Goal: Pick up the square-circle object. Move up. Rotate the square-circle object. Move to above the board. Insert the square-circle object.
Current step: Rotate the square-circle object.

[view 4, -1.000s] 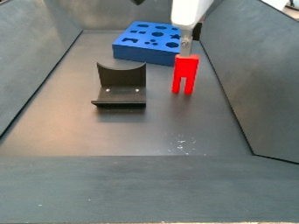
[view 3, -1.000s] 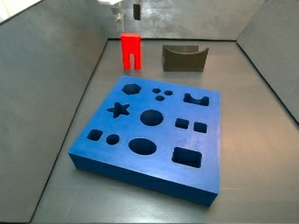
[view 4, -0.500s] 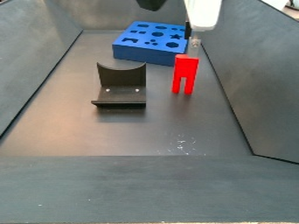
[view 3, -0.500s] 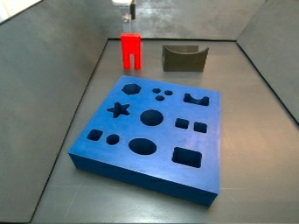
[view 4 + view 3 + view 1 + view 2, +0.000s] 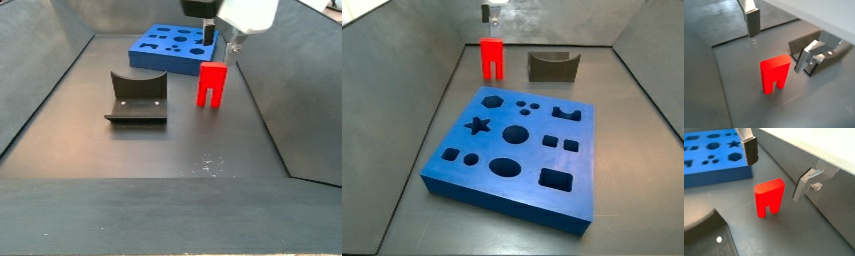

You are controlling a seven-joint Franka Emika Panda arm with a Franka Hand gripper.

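The small bright red notched block (image 5: 769,199), likely rigid, light and smooth, stands upright on the grey floor beneath the wide-open, empty tool (image 5: 777,165); grip its flat upper sides.

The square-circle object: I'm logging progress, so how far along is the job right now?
Nothing looks done yet. The square-circle object stands upright on the floor, unheld, apart from the board. In hand: the tool hovers open above the red piece, its fingers on either side but not touching. Left: grasping, lifting, rotating, moving above the board and inserting; the board's cut-outs are all empty in a side view.
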